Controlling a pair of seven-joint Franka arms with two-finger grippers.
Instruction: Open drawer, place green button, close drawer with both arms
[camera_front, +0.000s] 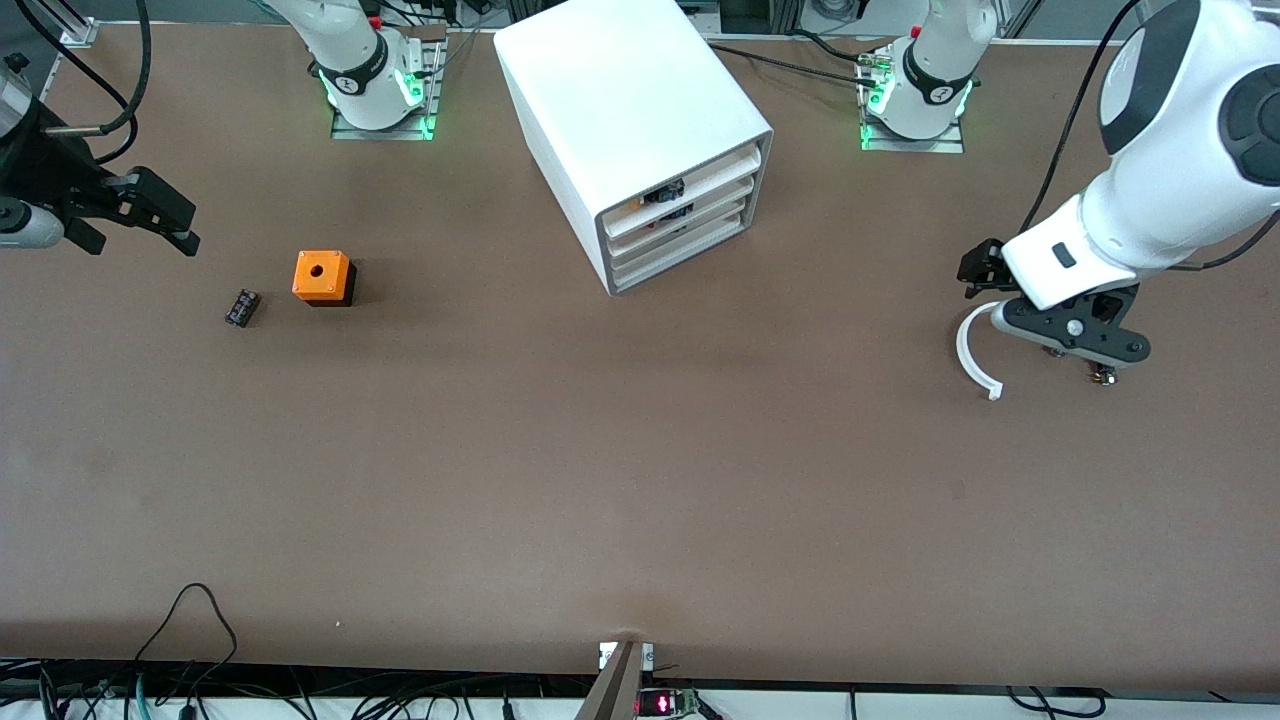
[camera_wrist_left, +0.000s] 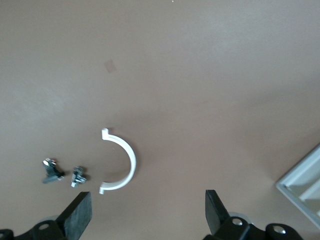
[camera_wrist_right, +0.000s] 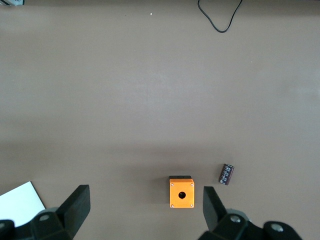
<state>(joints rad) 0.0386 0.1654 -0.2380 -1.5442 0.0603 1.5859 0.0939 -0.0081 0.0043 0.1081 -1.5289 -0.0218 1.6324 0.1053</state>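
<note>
Brown table (camera_front: 640, 480), closed cabinet (camera_front: 640, 130), both hands open

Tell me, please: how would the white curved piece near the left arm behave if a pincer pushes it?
The white curved piece is a thin open arc lying flat, so it probably slides or spins rather than rolls. It looks light, maybe slightly springy. The open left pincer hangs over it; pressing one end would likely pivot it.

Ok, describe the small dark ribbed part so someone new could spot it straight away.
Start at the white cabinet and go toward the right arm's end of the table to the orange cube. Beside it, slightly nearer the front camera, lies the ribbed part: tiny, all dark, with no hole.
</note>
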